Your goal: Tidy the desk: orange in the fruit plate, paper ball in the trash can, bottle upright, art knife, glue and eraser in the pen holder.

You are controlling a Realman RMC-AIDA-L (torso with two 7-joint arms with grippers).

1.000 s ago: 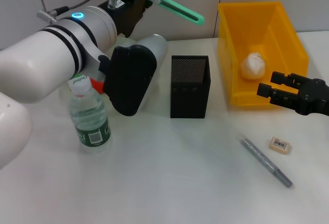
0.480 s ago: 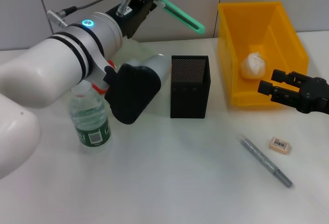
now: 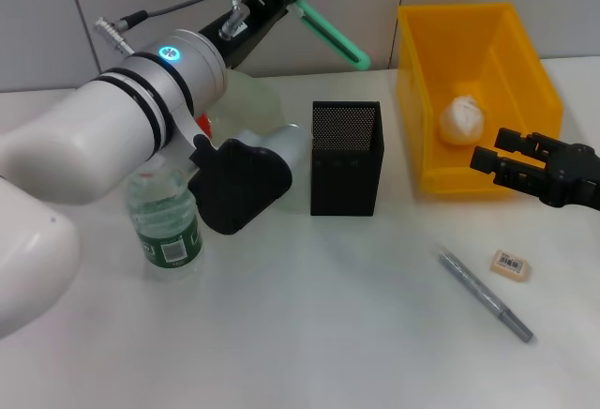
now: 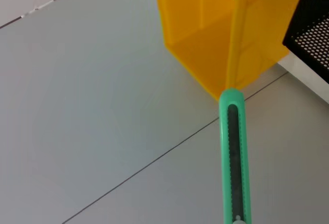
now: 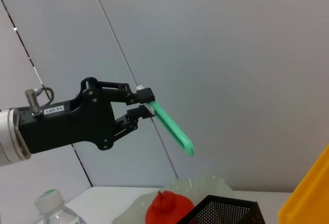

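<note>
Looming across the left half of the head view is the big white left arm (image 3: 103, 137), raised well above the table (image 3: 319, 334), and out at its far end the left gripper (image 3: 281, 1) has its fingers clamped on one end of the green art knife (image 3: 330, 32). The knife juts out from the fingertips toward the yellow trash can (image 3: 525, 62), hanging in the air above and behind the black mesh pen holder (image 3: 346, 158), not touching it. The trash can stands to the right of the pen holder with the white paper ball (image 3: 461, 118) lying inside. Just in front of the can's near right corner sits the right gripper (image 3: 487, 158), dark fingers spread apart with nothing between them, well above the table. Over on the left the water bottle (image 3: 167, 226) stands upright, partly hidden behind the arm's black wrist housing. Behind the arm a pale translucent fruit plate (image 3: 251, 99) shows, and the right wrist view catches the orange (image 5: 167, 208) resting on it, just beside the pen holder's rim. Near the front right of the table, well apart from both grippers, a grey pen (image 3: 486, 294) lies at a slant, and the small eraser (image 3: 511, 264) lies flat just to its right.
</note>
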